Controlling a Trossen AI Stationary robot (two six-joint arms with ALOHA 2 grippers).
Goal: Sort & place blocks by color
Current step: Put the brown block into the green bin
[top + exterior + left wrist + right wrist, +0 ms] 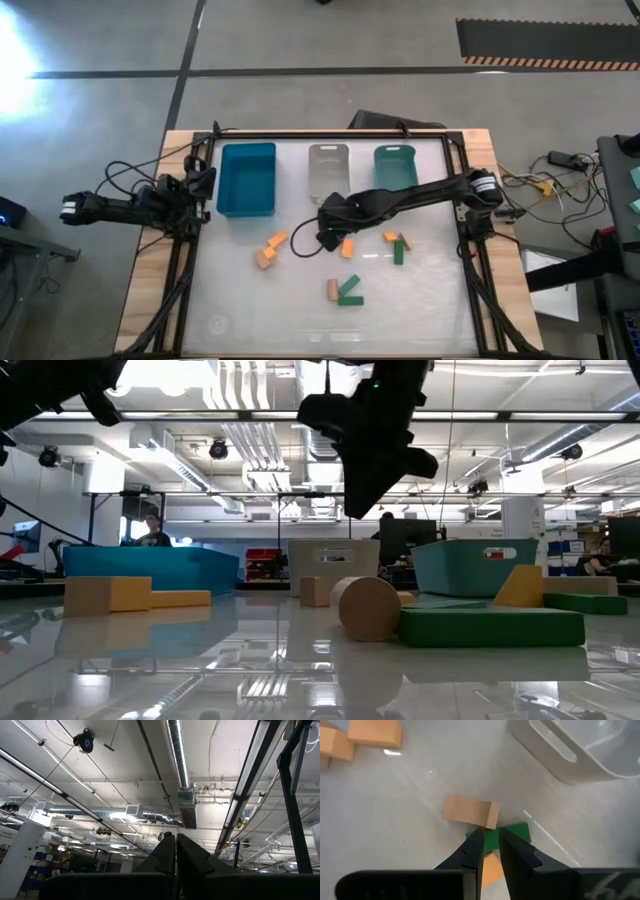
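Several small blocks lie flat on the white table top in the middle: two orange ones [277, 240] [347, 247], a tan one [264, 258], a green one [350, 291] next to a tan one [332, 290], and a green and orange cluster [398, 246]. My right gripper [322, 238] hangs slightly open above them, pointing down at a slant and holding nothing. Past its fingers [490, 832], the right wrist view shows a tan block [470, 813], a green block [520, 831] and an orange block [490, 870] on the table. My left gripper [176, 852] is shut, parked at the table's left edge and pointing up.
Along the far edge stand a blue bin [246, 178], a grey bin [329, 172] and a teal bin [395, 166]. A black frame [462, 230] borders the table. There is bare table top toward the near edge. People show in the room behind in the low view.
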